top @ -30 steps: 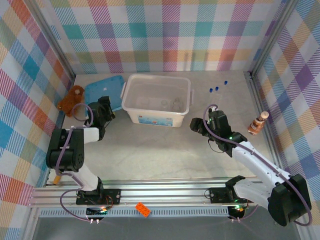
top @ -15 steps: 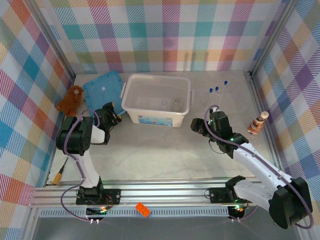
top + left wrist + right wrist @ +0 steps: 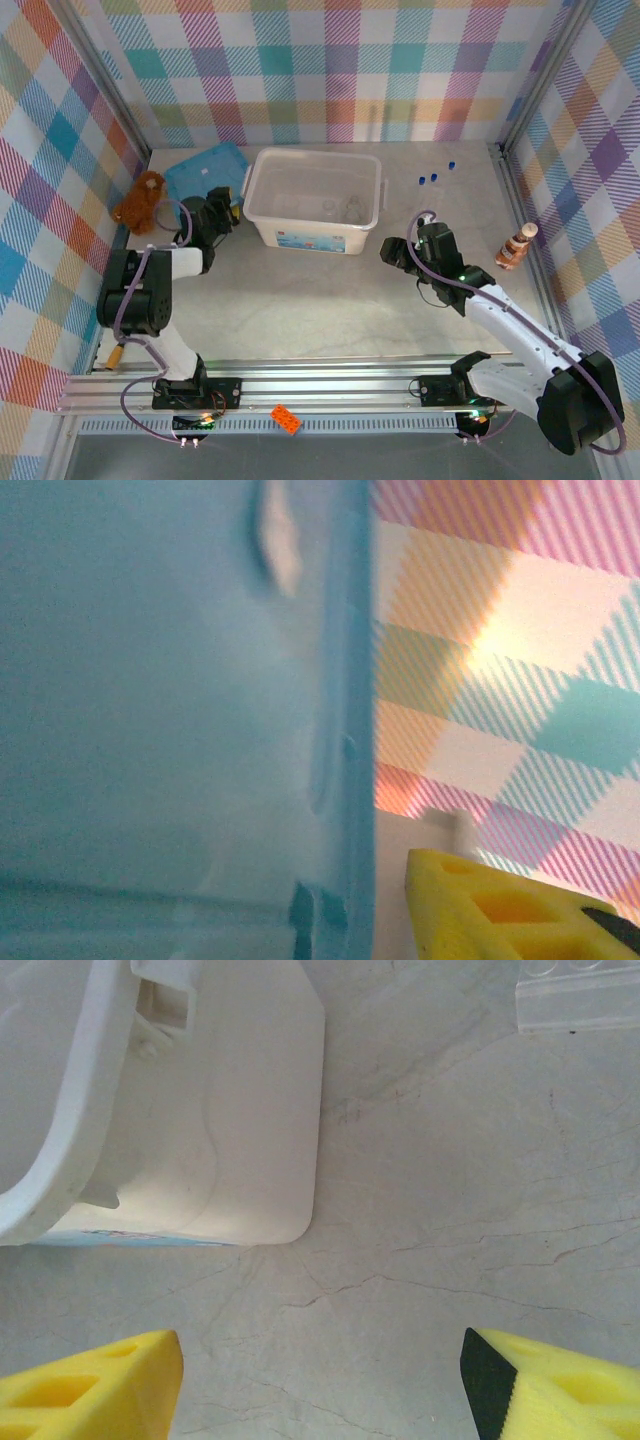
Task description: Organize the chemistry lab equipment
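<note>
- Left wrist: blurred lid point(image 3: 150, 730) at left; one finger point(image 3: 500, 915) cropped lower right; left gripper point(image 3: 228, 208) state unclear
- Right wrist: right gripper point(image 3: 320, 1380) jaws apart; bin point(image 3: 200, 1110) cropped upper left

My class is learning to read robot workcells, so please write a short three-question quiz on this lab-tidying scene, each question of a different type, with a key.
1. True or false: the blue lid is on the white tub.
2. Fill in: seen from above, the brown plush toy sits to the ___ of the blue lid.
3. Multiple choice: what lies between the right gripper's fingertips? A) bare table B) the blue lid C) the brown plush toy

Key:
1. False. The lid lies on the table beside the tub.
2. Left.
3. A.
</note>
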{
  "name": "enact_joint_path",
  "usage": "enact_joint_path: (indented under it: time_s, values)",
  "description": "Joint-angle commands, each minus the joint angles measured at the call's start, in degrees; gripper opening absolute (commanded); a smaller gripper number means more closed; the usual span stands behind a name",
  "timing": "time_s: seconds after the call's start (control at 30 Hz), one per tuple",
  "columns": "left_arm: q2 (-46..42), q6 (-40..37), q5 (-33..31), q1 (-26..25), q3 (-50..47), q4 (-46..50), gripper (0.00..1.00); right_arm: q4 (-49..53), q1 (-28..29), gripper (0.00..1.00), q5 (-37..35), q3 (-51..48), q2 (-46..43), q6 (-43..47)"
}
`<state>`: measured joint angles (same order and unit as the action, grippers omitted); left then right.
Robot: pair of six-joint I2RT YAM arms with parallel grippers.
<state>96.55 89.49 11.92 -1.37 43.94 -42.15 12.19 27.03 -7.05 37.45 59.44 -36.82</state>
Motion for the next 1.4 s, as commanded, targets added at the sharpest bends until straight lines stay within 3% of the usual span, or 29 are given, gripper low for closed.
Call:
enact_joint_path:
  time_s: [0.0,0.13,0.37,0.7,1.0,1.37]
  values:
    - [-2.9,-8.4,2.4,0.2,6.5,9.1,0.46,0.0,0.4,0.75,-0.3,0.6,0.4,-0.2]
    - [-1.8,-9.2,3.5,0.6,10.9,12.3,0.37,-0.1,0.4,0.75,-0.6,0.8,0.1,0.0]
    - [-0.9,-9.1,3.1,0.9,11.4,14.1,0.30,0.7,0.4,0.75,-1.2,1.2,-0.7,0.4]
    - [1.2,-7.8,2.0,1.5,10.2,12.1,0.41,0.6,0.4,0.75,-1.0,1.0,-0.7,0.3]
    - [5.0,-7.2,0.6,1.8,10.9,10.3,0.31,1.2,0.4,0.75,-1.3,0.8,-1.4,0.2]
    - [7.7,-9.3,-1.6,2.7,12.3,10.2,0.30,1.3,0.4,0.75,-1.5,0.7,-1.5,0.2]
